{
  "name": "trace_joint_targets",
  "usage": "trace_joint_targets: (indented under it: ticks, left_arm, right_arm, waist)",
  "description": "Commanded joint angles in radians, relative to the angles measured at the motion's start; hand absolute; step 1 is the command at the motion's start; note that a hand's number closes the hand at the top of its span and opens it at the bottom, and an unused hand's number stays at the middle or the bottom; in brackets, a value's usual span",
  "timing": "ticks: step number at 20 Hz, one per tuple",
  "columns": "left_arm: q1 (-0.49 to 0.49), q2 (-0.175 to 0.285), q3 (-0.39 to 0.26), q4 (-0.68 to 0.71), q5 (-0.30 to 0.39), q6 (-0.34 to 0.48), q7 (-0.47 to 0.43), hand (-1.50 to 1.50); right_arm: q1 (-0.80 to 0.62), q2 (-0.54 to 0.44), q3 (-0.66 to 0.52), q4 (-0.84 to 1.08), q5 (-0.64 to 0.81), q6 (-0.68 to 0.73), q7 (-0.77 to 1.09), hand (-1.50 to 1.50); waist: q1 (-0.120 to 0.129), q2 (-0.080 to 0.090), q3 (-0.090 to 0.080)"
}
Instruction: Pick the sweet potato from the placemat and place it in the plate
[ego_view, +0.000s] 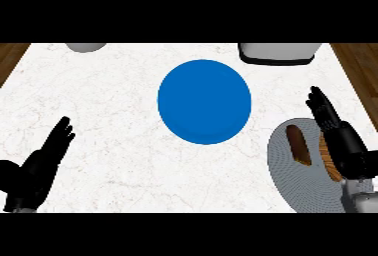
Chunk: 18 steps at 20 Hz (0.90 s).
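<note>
One blue plate (204, 102) dead centre, one grey mat (295, 187) lower right, one potato (297, 144) on mat, well apart from plate. Orange-brown sliver (330, 164) against right hand (339, 137), maybe same potato, hard to tell. Right hand over mat, fingers straight. Left hand (37, 165) open, resting lower left. One bowl (86, 47), one white box (279, 52) at far edge

The right hand (345, 144), fingers (322, 109) straight, hangs over the placemat (295, 186) beside the sweet potato (297, 145), near the blue plate (204, 101).
</note>
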Motion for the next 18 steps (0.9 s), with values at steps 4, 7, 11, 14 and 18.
trace_joint_targets:
  ticks: [4,7,11,14,18]
  left_arm:
    - [-0.186,-0.032,-0.009,0.023,-0.086,0.014,0.004,0.00]
    - [-0.179,-0.020,-0.016,0.028,-0.092,-0.003,-0.018,0.00]
    - [-0.247,-0.067,-0.041,0.063,-0.106,0.009,0.009,0.00]
    - [-0.332,-0.121,-0.046,0.153,-0.132,0.008,0.017,0.00]
    - [-0.308,-0.142,-0.041,0.178,-0.159,0.011,-0.011,0.00]
  right_arm:
    - [-0.218,0.154,0.135,0.155,0.309,-0.275,0.100,-1.50]
    - [-0.202,-0.135,0.243,0.209,0.546,-0.135,0.066,-1.50]
    - [-0.198,0.028,0.299,0.352,0.796,-0.427,0.251,-1.50]
    - [-0.169,0.165,0.322,0.503,0.832,-0.543,0.185,-1.50]
    - [-0.162,0.125,0.375,0.522,1.024,-0.583,0.264,-1.50]
  waist:
    - [0.013,0.014,0.023]
    - [0.046,0.025,-0.033]
    - [0.006,0.020,0.021]
    - [-0.005,0.014,0.024]
    - [-0.008,0.006,0.023]
